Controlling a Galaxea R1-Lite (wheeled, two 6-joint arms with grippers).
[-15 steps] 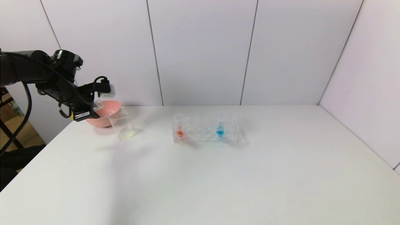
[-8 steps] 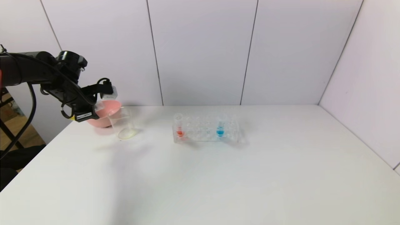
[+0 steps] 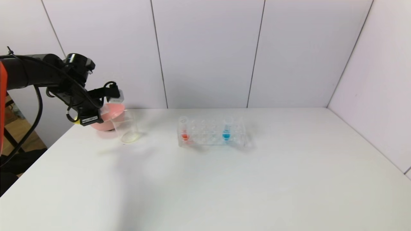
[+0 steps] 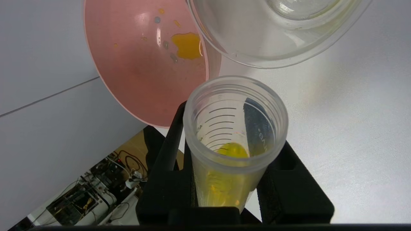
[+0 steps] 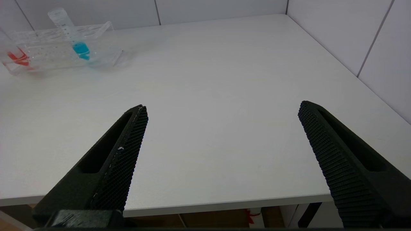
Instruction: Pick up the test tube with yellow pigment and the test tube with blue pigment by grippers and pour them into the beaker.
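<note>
The left gripper [image 4: 224,179] is clamped on the yellow tube [image 4: 232,144], tilted beside the beaker [image 3: 126,130] and pink bowl [image 4: 144,64]. Pouring looks in hand; next, bring its mouth over the beaker. The blue tube [image 3: 226,130] waits racked; the right gripper [image 5: 221,128] hangs wide open.

Head camera looks down the table [image 3: 224,179]; wrist cameras sit close, perhaps sharing rack [image 5: 61,48].

Your open passage is the bare white table [image 3: 224,186], near and right. Obstacles: the clear tube rack [image 3: 212,132] at centre far; the beaker [image 3: 126,128] touching the pink bowl [image 3: 109,116] at far left.
</note>
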